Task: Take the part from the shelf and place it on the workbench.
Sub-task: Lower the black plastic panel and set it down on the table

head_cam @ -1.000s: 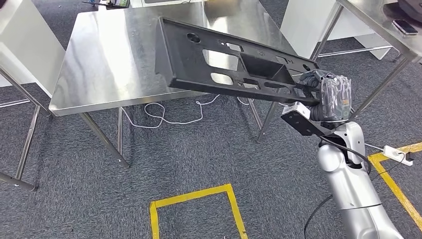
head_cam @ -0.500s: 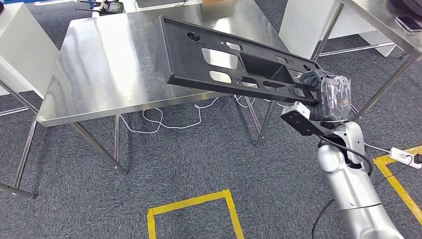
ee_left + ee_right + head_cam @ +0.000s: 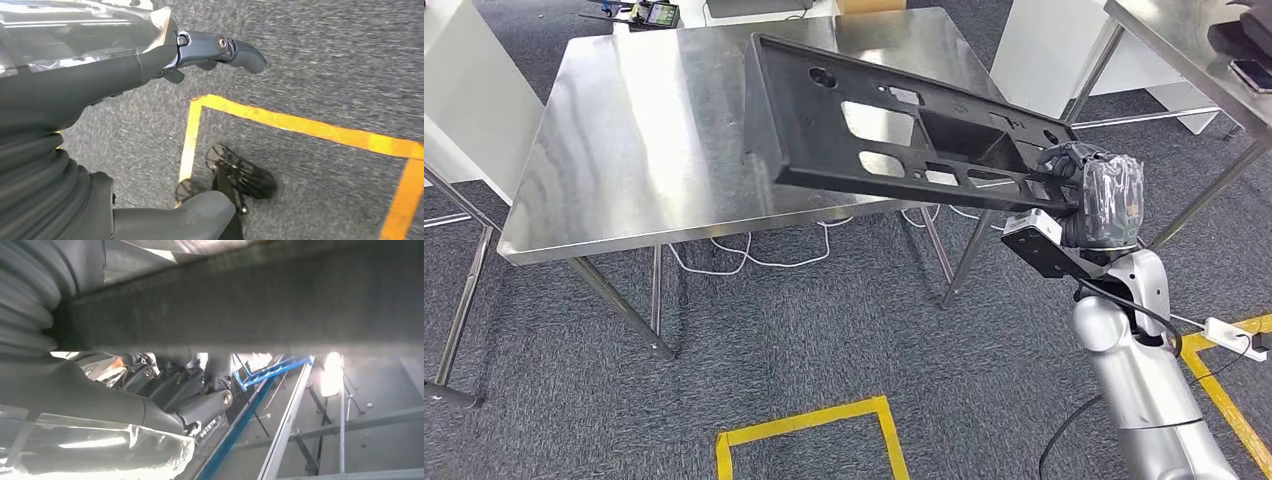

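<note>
A long black plastic part (image 3: pixel 894 125) with several cut-outs hangs tilted above the near right portion of the steel workbench (image 3: pixel 644 130). My right hand (image 3: pixel 1099 195), wrapped in clear film, grips the part's right end just off the table's near right corner. In the right wrist view the part's edge (image 3: pixel 250 300) crosses as a dark bar, with the fingers (image 3: pixel 190 390) curled up against it. My left hand (image 3: pixel 75 125) hangs over the grey carpet, fingers apart and holding nothing.
A second steel table (image 3: pixel 1184 50) carrying a phone (image 3: pixel 1252 72) stands at the right. White cables (image 3: pixel 754 250) lie under the workbench. Yellow floor tape (image 3: pixel 804 420) marks the carpet, and a power strip (image 3: pixel 1234 330) lies near my right arm. A small device (image 3: pixel 649 14) sits at the workbench's far edge.
The whole picture has shifted, so the camera has moved. The part stays in my right hand's grip and now reaches a little further over the workbench top.
</note>
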{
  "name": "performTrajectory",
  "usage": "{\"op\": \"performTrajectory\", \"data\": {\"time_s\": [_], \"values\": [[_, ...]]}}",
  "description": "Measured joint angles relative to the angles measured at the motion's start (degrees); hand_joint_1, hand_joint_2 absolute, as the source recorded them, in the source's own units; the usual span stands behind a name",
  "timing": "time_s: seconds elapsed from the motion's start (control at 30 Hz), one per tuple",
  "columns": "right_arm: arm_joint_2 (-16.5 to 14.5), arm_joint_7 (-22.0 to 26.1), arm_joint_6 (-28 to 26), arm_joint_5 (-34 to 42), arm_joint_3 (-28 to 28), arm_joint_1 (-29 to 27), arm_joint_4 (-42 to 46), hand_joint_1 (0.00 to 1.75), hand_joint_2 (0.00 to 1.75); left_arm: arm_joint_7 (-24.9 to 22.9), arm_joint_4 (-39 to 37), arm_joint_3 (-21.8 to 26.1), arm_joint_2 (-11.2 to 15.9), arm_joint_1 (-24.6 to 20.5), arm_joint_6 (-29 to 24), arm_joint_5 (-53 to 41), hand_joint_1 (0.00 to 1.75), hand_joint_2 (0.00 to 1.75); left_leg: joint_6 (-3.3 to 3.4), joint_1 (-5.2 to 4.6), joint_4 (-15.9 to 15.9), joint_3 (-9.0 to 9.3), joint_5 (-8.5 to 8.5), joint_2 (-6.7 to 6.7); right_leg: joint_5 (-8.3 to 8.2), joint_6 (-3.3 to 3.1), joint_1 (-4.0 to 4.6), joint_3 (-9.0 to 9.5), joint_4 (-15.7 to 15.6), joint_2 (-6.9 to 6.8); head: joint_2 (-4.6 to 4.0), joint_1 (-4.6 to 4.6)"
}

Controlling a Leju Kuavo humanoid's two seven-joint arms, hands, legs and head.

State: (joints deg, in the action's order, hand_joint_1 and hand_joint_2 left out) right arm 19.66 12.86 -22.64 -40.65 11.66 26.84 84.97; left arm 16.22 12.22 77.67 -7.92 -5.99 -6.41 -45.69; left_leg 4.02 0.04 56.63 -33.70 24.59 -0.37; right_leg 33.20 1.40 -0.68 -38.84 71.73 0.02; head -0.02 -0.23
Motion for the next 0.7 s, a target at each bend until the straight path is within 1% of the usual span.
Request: {"op": "performTrajectory", "data": {"time_s": [0.03, 0.07, 0.1, 0.13, 0.17, 0.2, 0.23, 0.27, 0.33, 0.37, 0.4, 0.43, 0.47, 0.5, 0.53, 0.57, 0.6, 0.63, 0.67, 0.7], "values": [[0.0, -0.1, 0.0, 0.0, 0.0, -0.3, 0.0, 1.75, 1.75, 0.0, 0.0, 0.0, 0.0, 0.0, 0.0, 0.0, 0.0, 1.75, -0.06, 0.0, 0.0, 0.42, 0.4, -0.07, -0.05, 0.35, -0.08, -1.72, 1.9, 0.0, 0.0, -0.01], [0.1, -0.1, 0.0, 0.0, -0.1, -0.6, 0.0, 1.75, 1.75, 0.0, 0.0, 0.0, 0.0, 0.0, 0.0, 0.0, 0.0, 1.75, -0.2, 0.02, 0.0, 0.9, 0.81, -0.16, -1.15, 0.92, -0.2, -2.26, 1.5, -0.01, 0.0, -0.02], [0.1, -0.2, 0.0, 0.0, -0.2, -0.8, 0.1, 1.75, 1.75, 0.0, 0.0, 0.0, 0.0, 0.0, 0.0, 0.0, 0.0, 1.75, -0.4, 0.06, 0.1, 1.46, 1.26, -0.25, -3.14, 1.61, -0.37, -1.68, -1.1, -0.02, 0.0, 0.0], [0.2, -0.2, 0.0, 0.0, -0.2, -0.9, 0.2, 1.75, 1.75, -0.1, 0.0, 0.0, -0.1, 0.1, 0.0, -0.1, 0.0, 1.75, -0.68, 0.07, 0.2, 1.97, 1.8, -0.33, -5.64, 2.28, -0.62, -0.25, -5.3, -0.06, 0.0, 0.02], [0.3, -0.3, 0.0, 0.0, -0.3, -0.9, 0.3, 1.75, 1.75, -0.1, 0.0, 0.0, -0.1, 0.0, 0.0, -0.1, 0.0, 1.75, -1.04, -0.03, 0.4, 2.41, 2.44, -0.4, -7.63, 2.58, -0.72, 1.33, -9.2, -0.06, 0.0, 0.04], [0.3, -0.3, 0.1, 0.0, -0.3, -1.0, 0.5, 1.75, 1.75, -0.1, 0.0, 0.0, -0.1, 0.0, 0.0, -0.1, 0.0, 1.75, -1.37, -0.15, 0.6, 2.68, 2.98, -0.45, -8.95, 2.46, -0.81, 2.56, -12.1, -0.06, 0.0, 0.06], [0.4, -0.4, 0.1, 0.0, -0.4, -1.1, 0.7, 1.75, 1.75, -0.1, 0.0, 0.0, -0.1, 0.0, 0.0, -0.1, 0.0, 1.75, -1.66, -0.27, 0.8, 2.81, 3.41, -0.49, -9.5, 2.08, -0.81, 3.26, -13.6, -0.05, 0.0, 0.04], [0.4, -0.4, 0.1, 0.0, -0.4, -1.2, 0.9, 1.75, 1.75, -0.2, 0.0, 0.0, -0.1, 0.0, 0.0, -0.1, 0.0, 1.75, -1.88, -0.31, 0.8, 2.89, 3.67, -0.51, -9.33, 1.5, -0.65, 3.46, -13.8, 0.0, 0.0, 0.03], [0.5, -0.5, 0.1, 0.0, -0.4, -1.3, 1.2, 1.75, 1.75, -0.2, 0.0, 0.0, -0.1, -0.1, 0.0, -0.1, 0.0, 1.75, -2.41, -0.06, 1.0, 2.97, 4.15, -0.46, -9.01, 0.58, -0.79, 3.65, -13.9, 0.07, 0.0, -0.01], [0.5, -0.5, 0.1, -0.1, -0.5, -1.4, 1.4, 1.75, 1.75, -0.3, 0.0, 0.0, -0.1, -0.1, 0.0, -0.1, 0.0, 1.75, -2.76, 0.09, 1.9, 2.66, 4.7, -0.36, -8.79, 0.09, -0.89, 3.91, -14.0, 0.09, 0.0, -0.04], [0.5, -0.6, 0.1, -0.1, -0.5, -1.4, 1.5, 1.75, 1.75, -0.3, 0.0, 0.0, -0.1, -0.1, 0.0, -0.1, 0.0, 1.75, -3.15, 0.22, 4.1, 1.62, 5.76, -0.25, -8.55, -0.41, -1.03, 4.24, -14.1, 0.08, 0.0, -0.09], [0.4, -0.6, 0.1, -0.2, -0.6, -1.4, 1.7, 1.75, 1.75, -0.3, 0.0, 0.0, -0.2, -0.1, 0.0, -0.1, 0.0, 1.75, -3.48, 0.35, 7.5, -0.18, 7.16, -0.15, -8.28, -0.87, -1.04, 4.58, -14.1, 0.06, 0.0, -0.13], [0.4, -0.6, 0.1, -0.2, -0.6, -1.5, 1.7, 1.75, 1.75, -0.3, 0.0, 0.0, -0.2, -0.1, 0.0, -0.1, 0.0, 1.75, -3.71, 0.45, 11.7, -2.61, 8.67, -0.09, -7.97, -1.24, -0.98, 4.87, -14.1, 0.03, 0.0, -0.17], [0.4, -0.6, 0.1, -0.2, -0.6, -1.6, 1.8, 1.75, 1.75, -0.3, 0.0, 0.0, -0.2, 0.0, 0.0, -0.1, 0.0, 1.75, -3.87, 0.54, 15.6, -5.18, 9.76, -0.07, -7.65, -1.43, -0.9, 5.19, -14.1, 0.02, 0.0, -0.16], [0.4, -0.6, 0.1, -0.2, -0.6, -1.7, 1.8, 1.75, 1.75, -0.3, 0.0, 0.0, -0.2, 0.0, 0.0, -0.1, 0.0, 1.75, -3.91, 0.59, 18.0, -7.13, 9.78, -0.06, -7.31, -1.5, -0.83, 5.59, -14.1, 0.03, 0.0, -0.16], [0.4, -0.6, 0.1, -0.2, -0.6, -1.8, 1.8, 1.75, 1.75, -0.3, 0.0, 0.0, -0.2, 0.0, 0.0, -0.1, 0.0, 1.75, -3.83, 0.6, 18.3, -8.1, 8.57, -0.06, -6.93, -1.47, -0.77, 6.08, -14.1, 0.06, 0.0, -0.16], [0.4, -0.6, 0.1, -0.2, -0.6, -2.0, 1.8, 1.75, 1.75, -0.3, 0.0, 0.0, -0.2, 0.1, 0.0, -0.1, 0.0, 1.75, -3.61, 0.59, 16.3, -7.95, 6.27, -0.05, -6.51, -1.41, -0.73, 6.68, -14.1, 0.1, 0.0, -0.16], [0.4, -0.6, 0.1, -0.2, -0.6, -2.0, 1.8, 1.75, 1.75, -0.3, 0.0, 0.0, -0.2, 0.1, 0.0, -0.1, 0.0, 1.75, -3.22, 0.53, 12.5, -6.82, 3.21, -0.05, -6.06, -1.32, -0.69, 7.32, -14.1, 0.13, 0.0, -0.16], [0.4, -0.6, 0.1, -0.2, -0.6, -2.0, 1.8, 1.75, 1.75, -0.3, 0.0, 0.0, -0.1, 0.1, 0.0, -0.1, 0.0, 1.75, -2.71, 0.37, 8.5, -5.37, 0.75, -0.05, -5.61, -1.17, -0.59, 7.82, -14.2, 0.17, 0.0, -0.13], [0.4, -0.6, 0.1, -0.2, -0.6, -2.0, 1.9, 1.75, 1.75, -0.3, 0.0, 0.0, -0.1, 0.0, 0.0, -0.1, 0.0, 1.75, -2.21, 0.15, 5.1, -4.05, -0.77, 0.01, -5.23, -0.95, -0.43, 8.18, -14.2, 0.21, 0.0, -0.11]]}}
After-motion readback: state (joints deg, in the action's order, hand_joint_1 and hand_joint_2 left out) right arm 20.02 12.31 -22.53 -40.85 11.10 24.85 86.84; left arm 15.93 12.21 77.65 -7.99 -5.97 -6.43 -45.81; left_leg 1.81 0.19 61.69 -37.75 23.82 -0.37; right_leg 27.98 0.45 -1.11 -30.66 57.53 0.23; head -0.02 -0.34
